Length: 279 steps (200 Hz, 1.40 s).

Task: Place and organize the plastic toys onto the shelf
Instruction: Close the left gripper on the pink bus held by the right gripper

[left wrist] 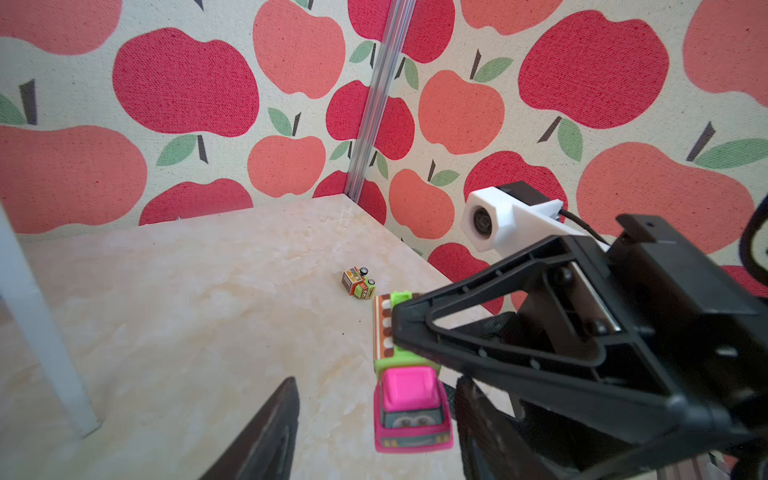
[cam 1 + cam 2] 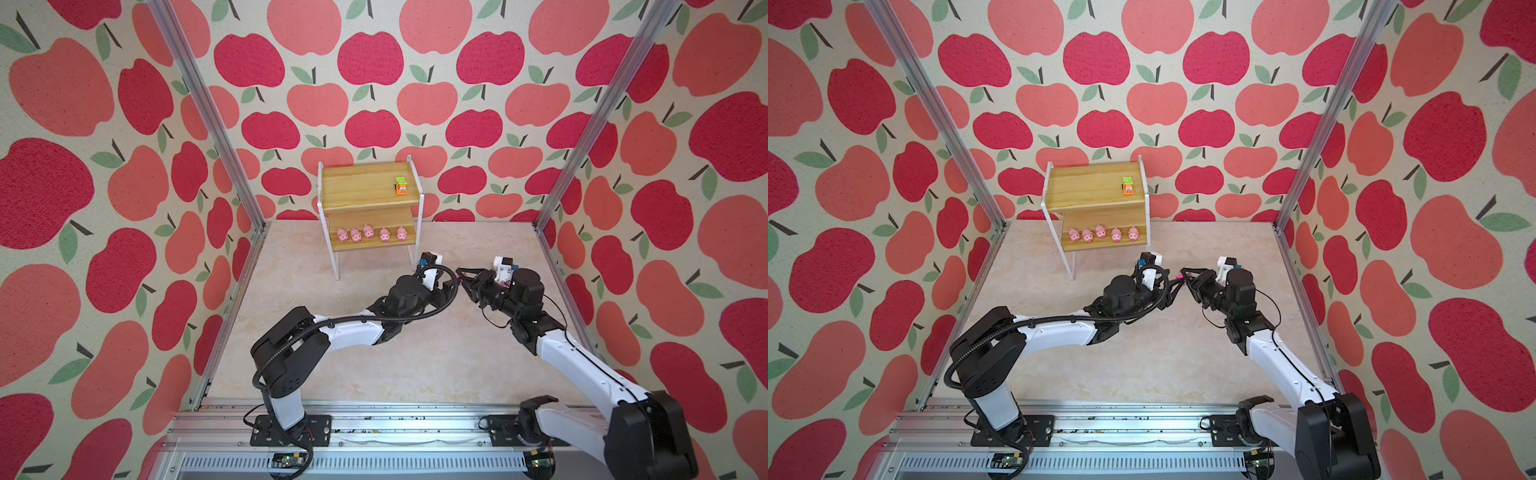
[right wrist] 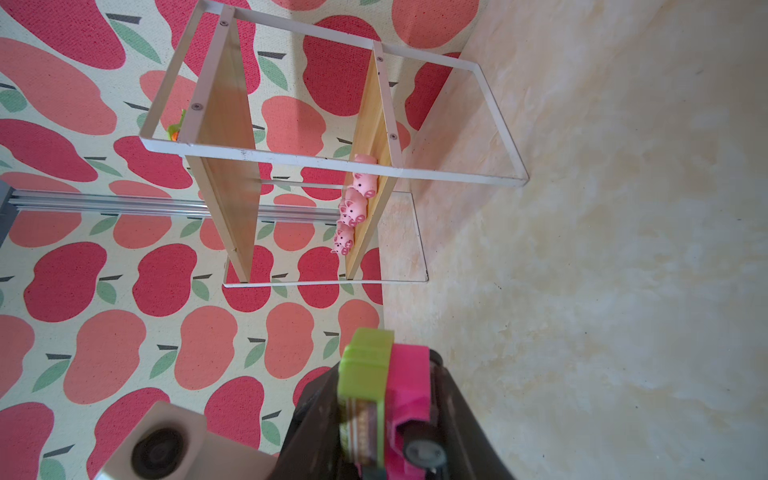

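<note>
Fingers of the right gripper (image 3: 386, 419) clamp the pink truck (image 1: 409, 395), while the left gripper (image 1: 376, 386) stands part-open astride its cab

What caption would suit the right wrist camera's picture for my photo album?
The right hand grips a pink truck, with the shelf beyond and pink pigs lined along one board.

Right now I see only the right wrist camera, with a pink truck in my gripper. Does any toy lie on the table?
Observer: Yes, a tipped truck lies on its side on the table.
Operator: Where is the left gripper?
Observer: The left gripper is open, a finger on each side of your pink truck.
Operator: And the top board?
Observer: One orange and green truck stands near the right end of the shelf.
</note>
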### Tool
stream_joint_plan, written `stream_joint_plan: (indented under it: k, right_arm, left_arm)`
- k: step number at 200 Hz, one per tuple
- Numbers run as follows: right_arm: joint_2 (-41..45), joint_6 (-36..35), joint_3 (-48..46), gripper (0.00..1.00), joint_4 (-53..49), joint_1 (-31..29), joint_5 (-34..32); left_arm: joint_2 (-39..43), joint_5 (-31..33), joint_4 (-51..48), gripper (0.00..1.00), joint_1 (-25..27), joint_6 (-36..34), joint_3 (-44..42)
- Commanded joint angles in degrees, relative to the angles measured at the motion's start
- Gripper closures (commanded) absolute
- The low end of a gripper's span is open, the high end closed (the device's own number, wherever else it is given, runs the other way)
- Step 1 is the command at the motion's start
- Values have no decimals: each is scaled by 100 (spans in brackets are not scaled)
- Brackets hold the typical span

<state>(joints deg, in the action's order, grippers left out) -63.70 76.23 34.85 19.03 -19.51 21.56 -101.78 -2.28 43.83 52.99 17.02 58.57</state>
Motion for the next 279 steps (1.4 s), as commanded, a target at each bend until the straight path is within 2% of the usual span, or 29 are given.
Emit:
stream_joint_plan:
  k: [1, 43, 122, 150, 206, 230, 279]
  right_arm:
    - [146, 24, -74, 70, -118, -61, 51]
    - [148, 0, -44, 70, -144, -62, 14]
    - [170, -91, -55, 69, -284, -79, -55]
    - [225, -216, -57, 66, -420, -87, -118]
    - [272, -592, 38, 50, -618, -139, -160]
    - [206, -722, 112, 39, -567, -148, -72]
    - [258, -1209, 384, 23, -791, -143, -85]
  left_arm:
    - [-196, -319, 230, 42, -8, 37, 289]
    - [-375, -358, 335, 47, 27, 152, 403]
    - [-410, -369, 574, 71, 36, 311, 451]
    - [-319, -317, 574, 72, 52, 285, 403]
    - [112, -43, 193, 73, 53, 184, 288]
    - [385, 99, 9, 73, 45, 128, 188]
    - [997, 540, -644, 73, 20, -12, 42]
